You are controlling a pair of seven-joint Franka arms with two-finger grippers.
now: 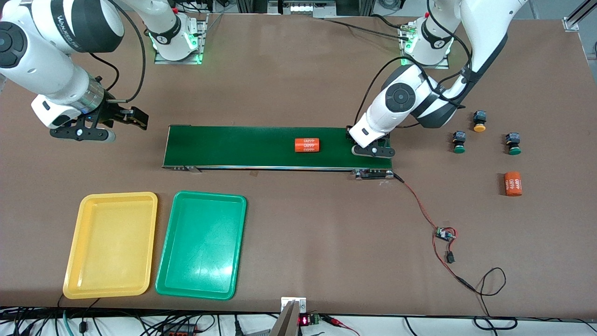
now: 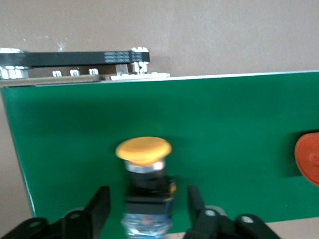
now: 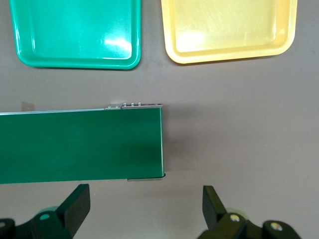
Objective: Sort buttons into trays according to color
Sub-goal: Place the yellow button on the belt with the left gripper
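The orange cylinder (image 1: 307, 145) lying on the green conveyor belt (image 1: 242, 147) carries "4680" printed three times, and a second orange cylinder (image 1: 513, 184) on the bench (image 1: 298, 70) toward the left arm's end shows the same "4680". The right arm's upper casing has a maker's name too small to read.

The left end effector (image 2: 148, 206) is low over the belt's end toward the left arm. Its fingers (image 2: 99, 206) stand parted on either side of a yellow-capped button (image 2: 144, 151) that sits on the belt, with gaps showing, so nothing is gripped. In the front view this button is hidden under the arm.

Another yellow-capped button (image 1: 479, 121) and two green-capped buttons (image 1: 459, 142) (image 1: 514, 143) stand on the bench near that arm.

The right end effector (image 1: 133, 117) waits over the bench just off the belt's other end, fingers (image 3: 77, 203) spread wide and empty. The yellow tray (image 1: 112, 244) and green tray (image 1: 201, 244) lie side by side, nearer the front camera than the belt, holding nothing.
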